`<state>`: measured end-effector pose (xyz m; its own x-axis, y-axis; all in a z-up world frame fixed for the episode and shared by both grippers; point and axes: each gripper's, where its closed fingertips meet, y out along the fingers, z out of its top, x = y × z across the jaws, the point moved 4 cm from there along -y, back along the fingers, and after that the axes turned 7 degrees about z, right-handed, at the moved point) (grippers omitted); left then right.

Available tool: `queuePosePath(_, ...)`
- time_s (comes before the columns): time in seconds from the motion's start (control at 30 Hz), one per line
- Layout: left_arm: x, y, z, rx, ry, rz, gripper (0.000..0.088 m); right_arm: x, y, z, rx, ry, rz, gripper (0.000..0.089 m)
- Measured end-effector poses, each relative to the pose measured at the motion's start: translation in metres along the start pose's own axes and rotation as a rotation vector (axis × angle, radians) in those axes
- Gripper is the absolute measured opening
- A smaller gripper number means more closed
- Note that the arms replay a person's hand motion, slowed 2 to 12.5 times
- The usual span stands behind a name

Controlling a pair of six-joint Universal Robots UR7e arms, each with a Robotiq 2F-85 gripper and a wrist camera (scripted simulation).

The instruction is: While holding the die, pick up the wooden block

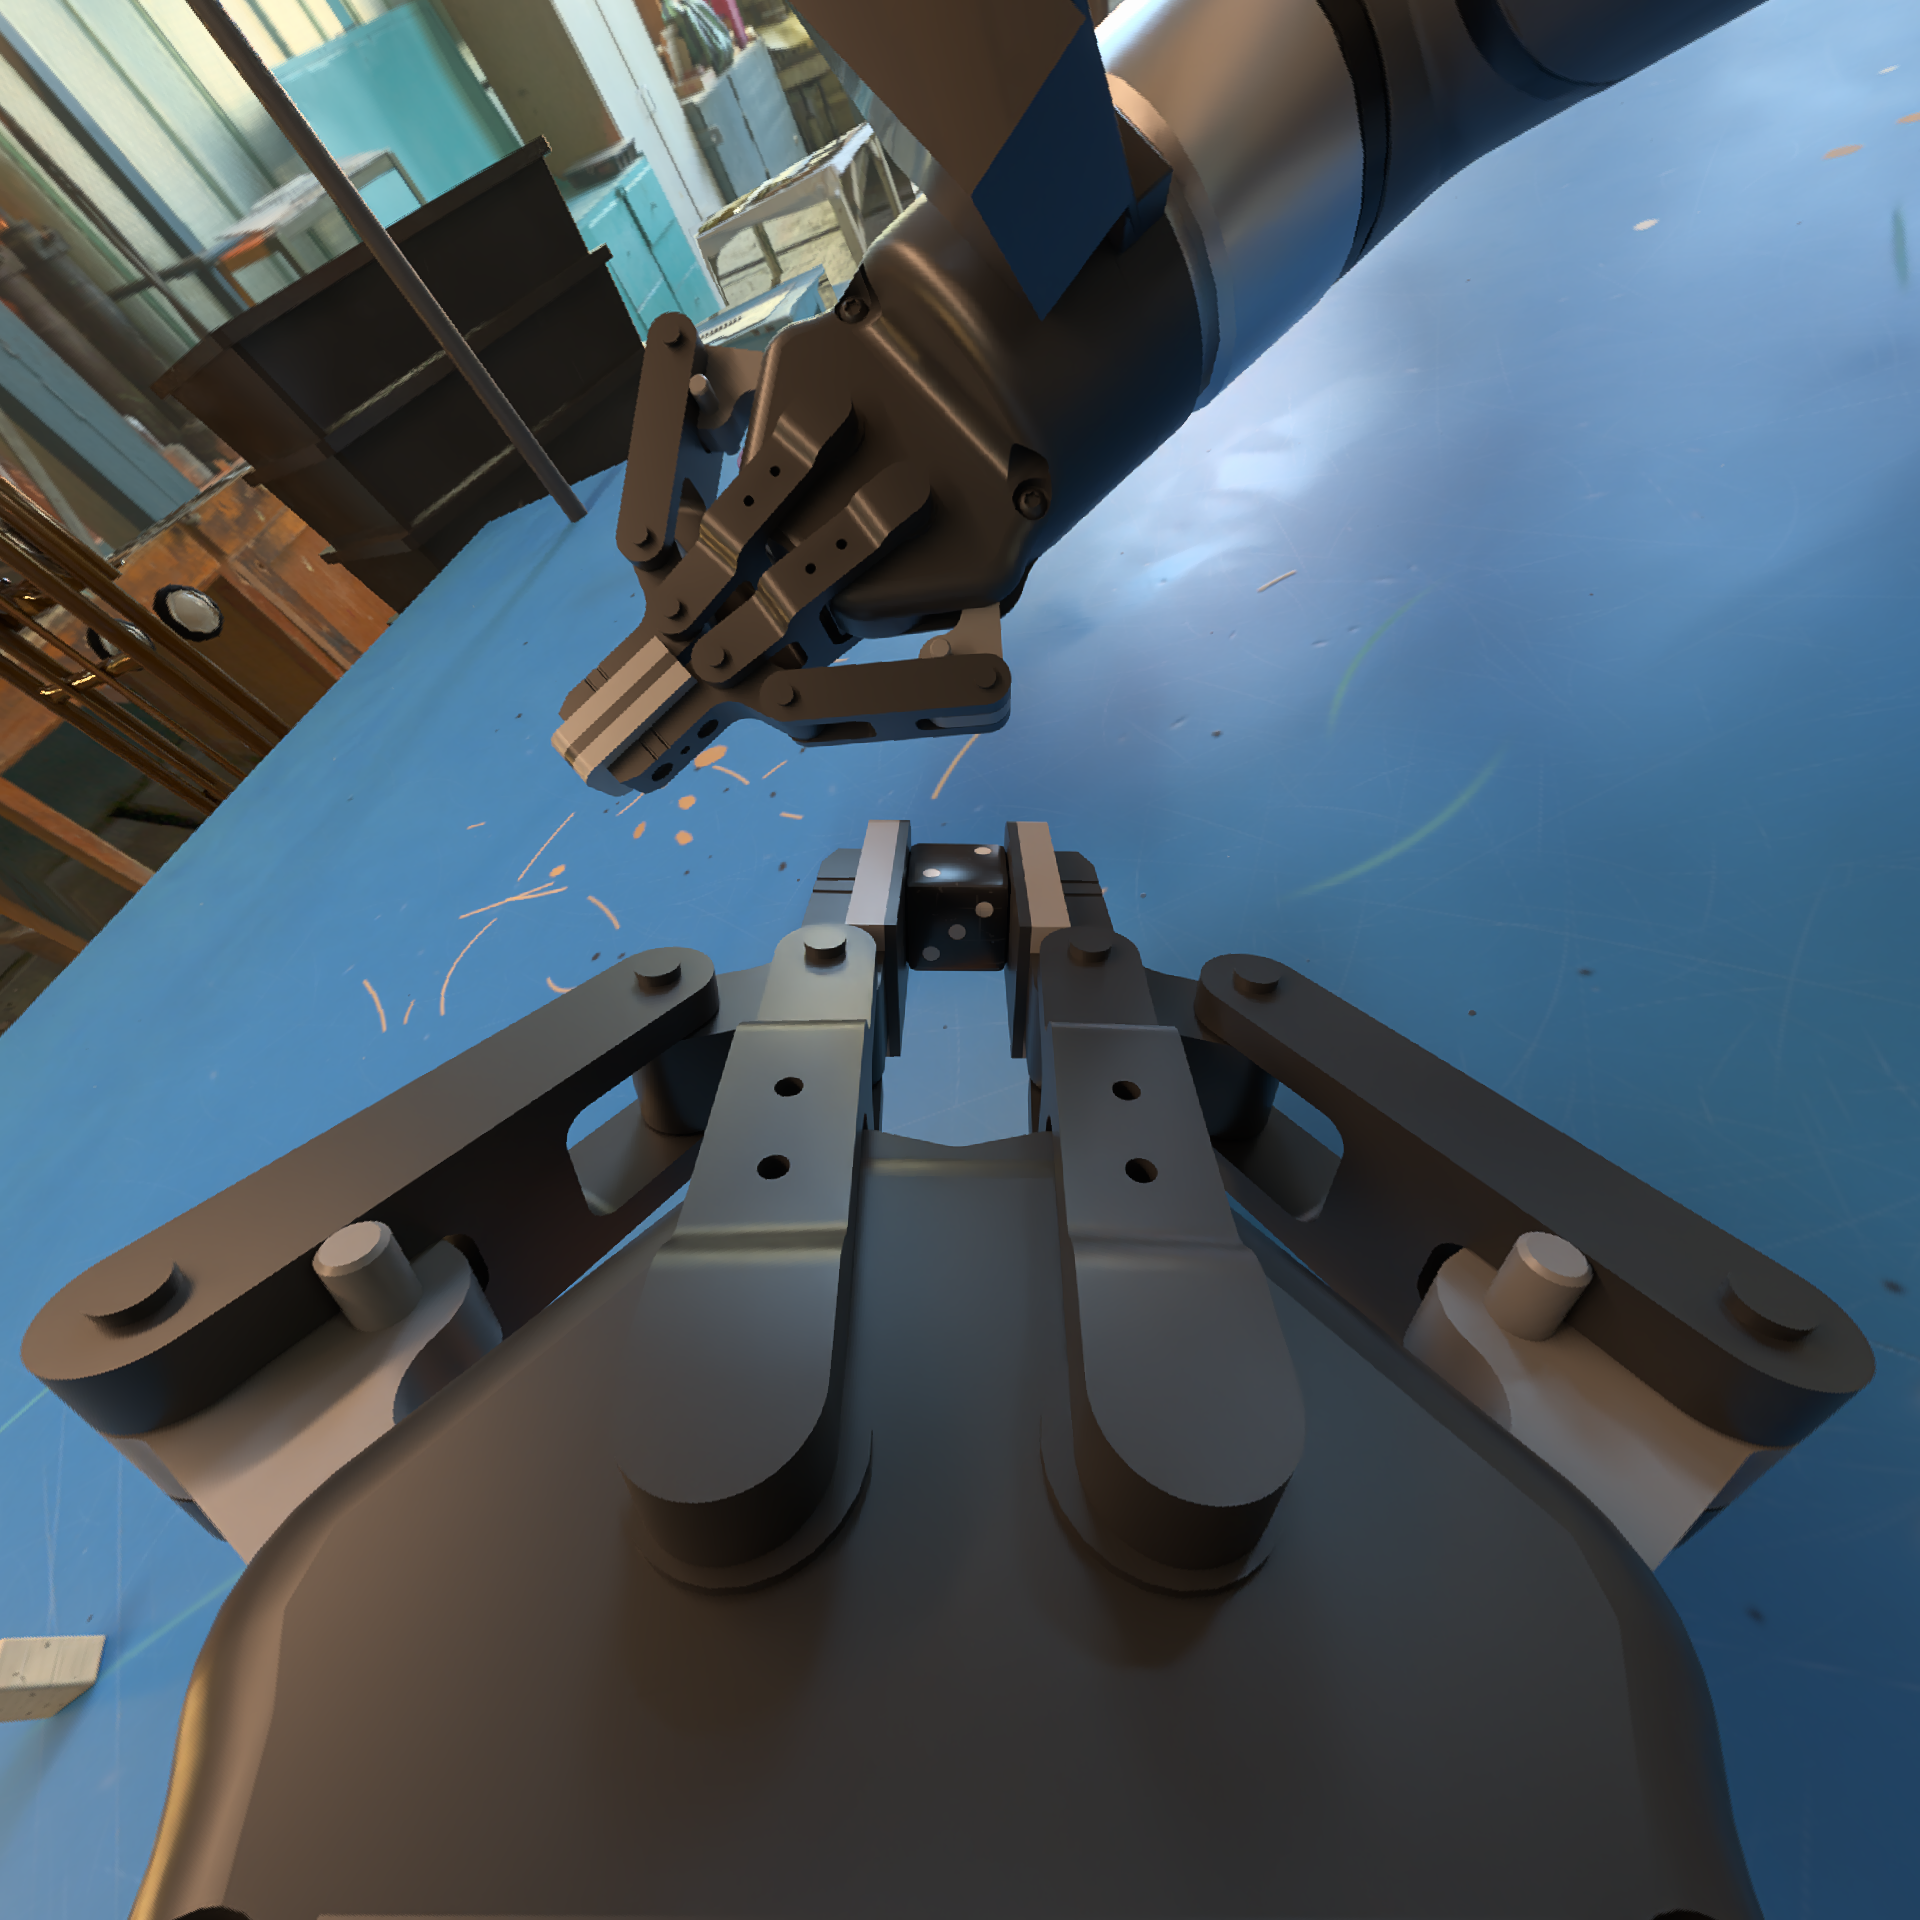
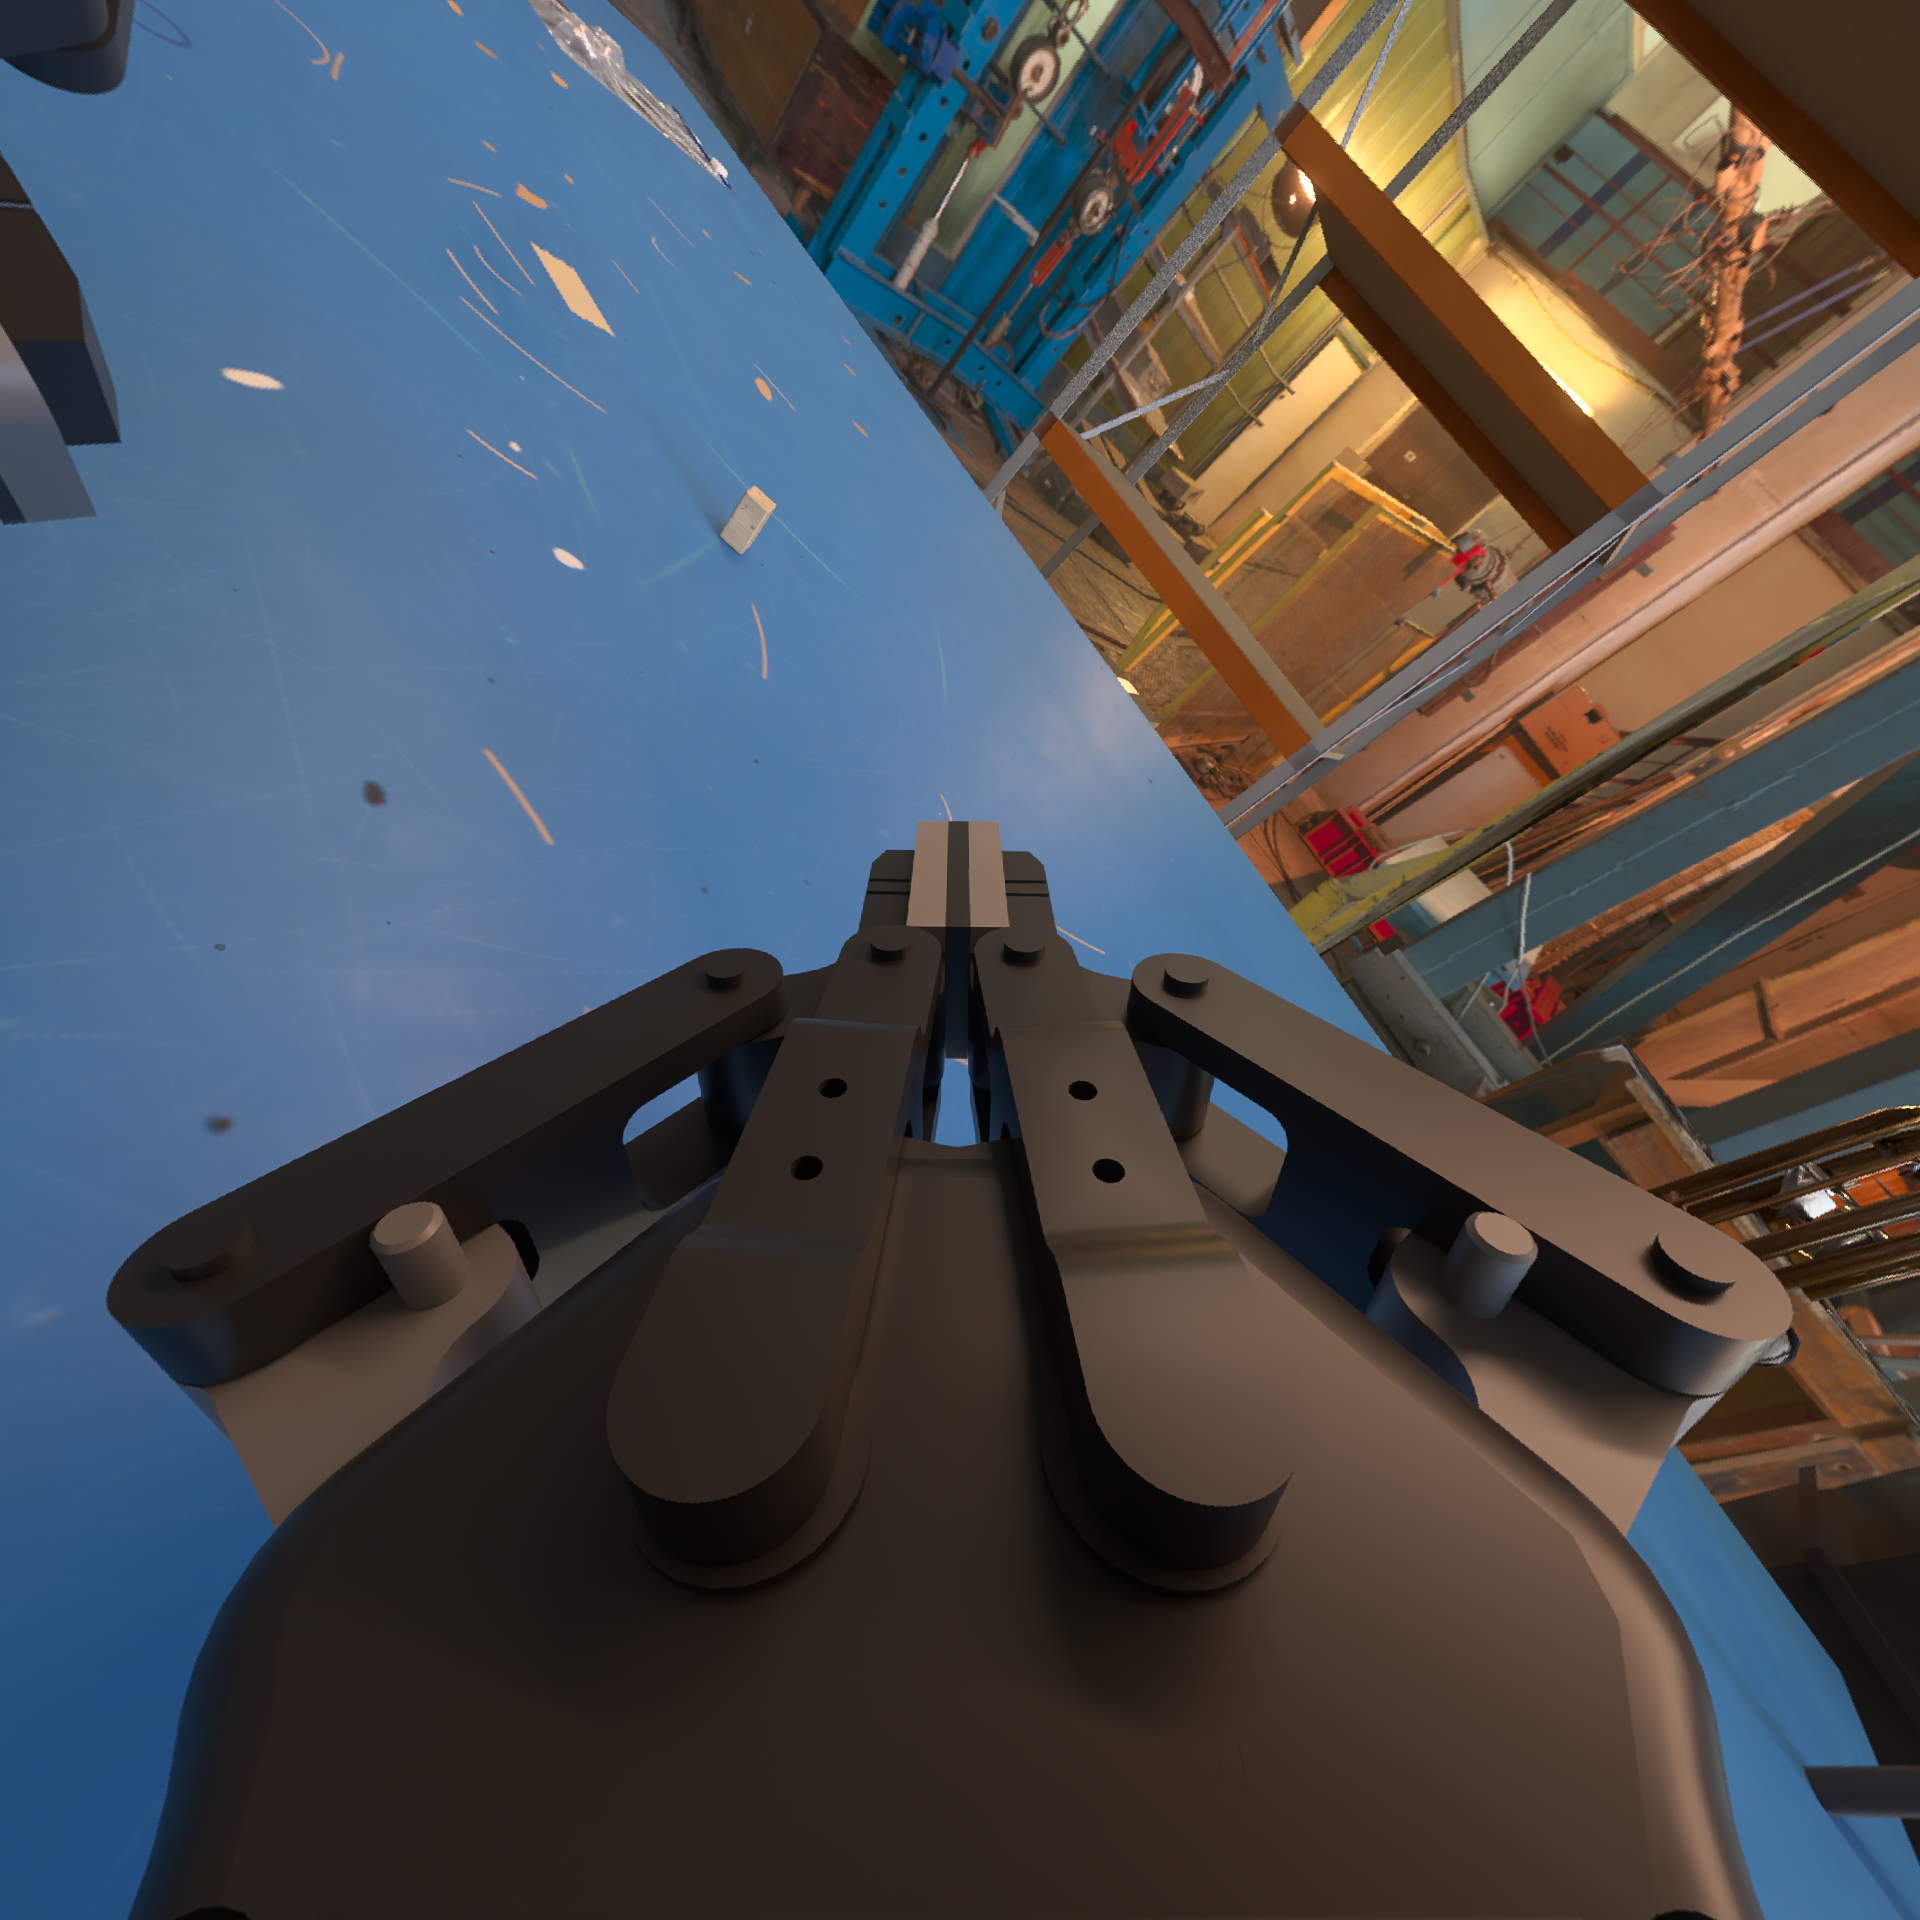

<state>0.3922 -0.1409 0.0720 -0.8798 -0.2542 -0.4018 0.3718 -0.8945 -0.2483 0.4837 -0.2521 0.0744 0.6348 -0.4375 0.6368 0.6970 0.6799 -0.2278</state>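
Observation:
My left gripper (image 1: pixel 956 894) is shut on a black die with white pips (image 1: pixel 956 906), held between its pads above the blue table. The pale wooden block (image 1: pixel 47 1673) lies on the table at the far lower left of the left wrist view. In the right wrist view the block (image 2: pixel 748 517) lies on the table well ahead of my right gripper (image 2: pixel 958 873), slightly left. The right gripper is shut and empty, pads touching. It also shows in the left wrist view (image 1: pixel 623 727), hovering above the table beyond the die.
The blue table (image 2: pixel 312 675) is scratched and flecked with orange marks. Its edge runs diagonally just right of the right gripper. Part of the left arm (image 2: pixel 42 343) shows at the left edge. A dark wooden cabinet (image 1: pixel 416 364) and workshop clutter stand beyond the table.

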Motion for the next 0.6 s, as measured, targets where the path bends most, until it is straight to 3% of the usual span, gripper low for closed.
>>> queuePosePath(0.6, -0.0001, -0.0003, -0.0002, 0.002, -0.003, -0.001, 0.0159, -0.0007, 0.0007, -0.0002, -0.004, -0.007, 0.004, 0.0000)
